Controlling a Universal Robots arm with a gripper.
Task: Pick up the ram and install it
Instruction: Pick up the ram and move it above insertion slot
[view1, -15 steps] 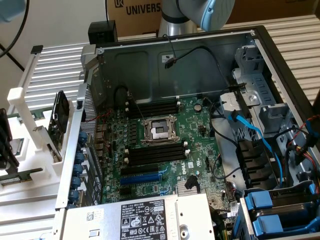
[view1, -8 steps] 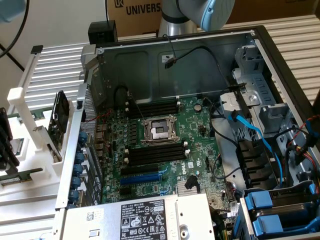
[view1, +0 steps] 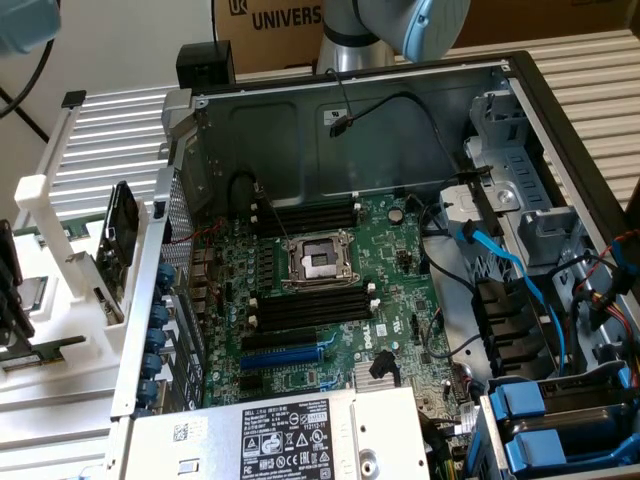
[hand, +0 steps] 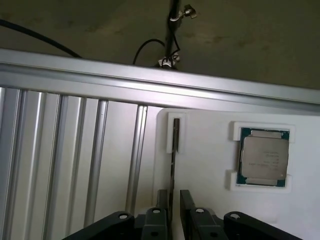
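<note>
I see one open computer case (view1: 400, 110) with one motherboard (view1: 400, 290) inside. On one white tray (hand: 210, 210) there is one silver processor chip (hand: 263, 157) and one ram (hand: 175, 145), standing on its edge in a white holder. The gripper (hand: 173, 194) is open. Its two fingers (hand: 186, 200) stand on either side of the ram, not closed on it.

**Ribbed metal bench, pale wall behind**

A ribbed aluminium bench (view1: 590, 70) runs along the upper right and left side of the exterior view. At top centre a cardboard box (view1: 270, 45) with dark lettering stands against a white wall (view1: 130, 40). The wrist view shows a dull brownish floor (hand: 250, 40) beyond the bench's edge. The light is even.
</note>
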